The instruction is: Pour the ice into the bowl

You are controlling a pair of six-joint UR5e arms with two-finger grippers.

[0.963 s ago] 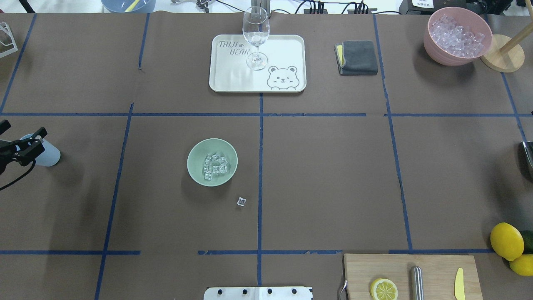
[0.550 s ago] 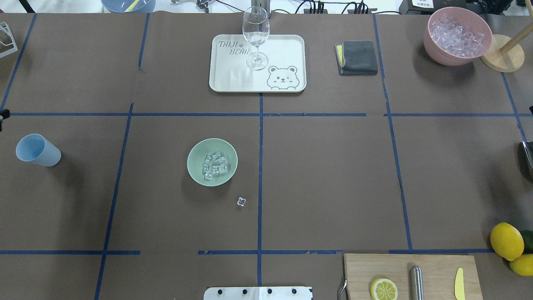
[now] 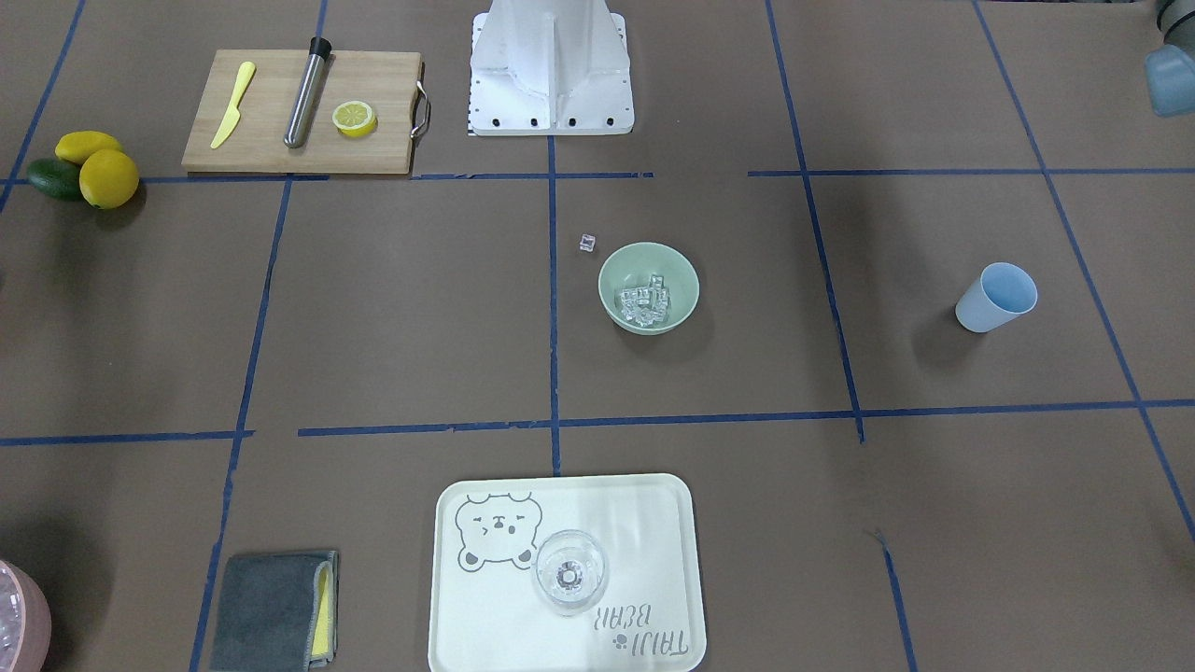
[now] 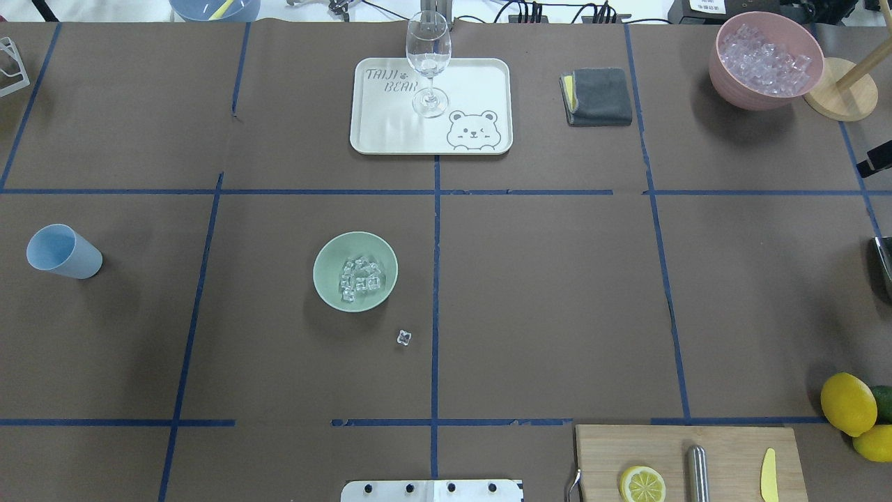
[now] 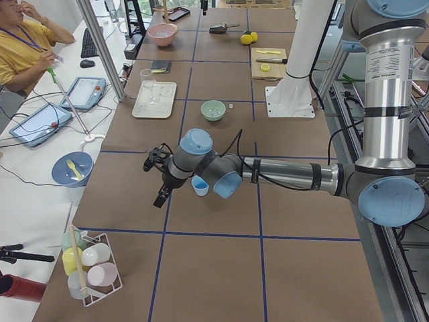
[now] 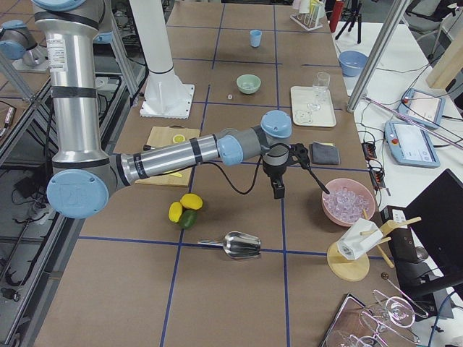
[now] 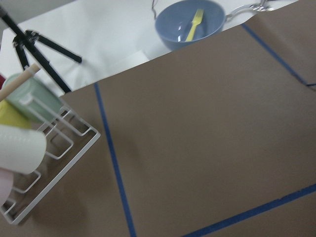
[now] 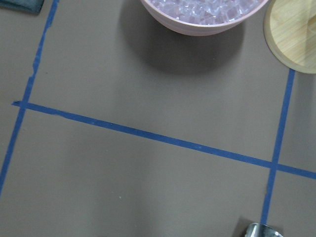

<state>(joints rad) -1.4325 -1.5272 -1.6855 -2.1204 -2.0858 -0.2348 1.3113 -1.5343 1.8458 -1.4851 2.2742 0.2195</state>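
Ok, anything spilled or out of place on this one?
One stray cube lies on the table, just outside the bowl and not touching it, likely spilled in the pour. The rest of the ice sits inside the bowl. Nothing else stands out.

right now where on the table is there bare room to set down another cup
Widest bare patch: the taped square between the grey cloth, the cutting board and the lemons. Also bare: the stretch between the blue cup and the bowl. Crowded: the board-and-lemons corner; a stray ice cube lies by the bowl.
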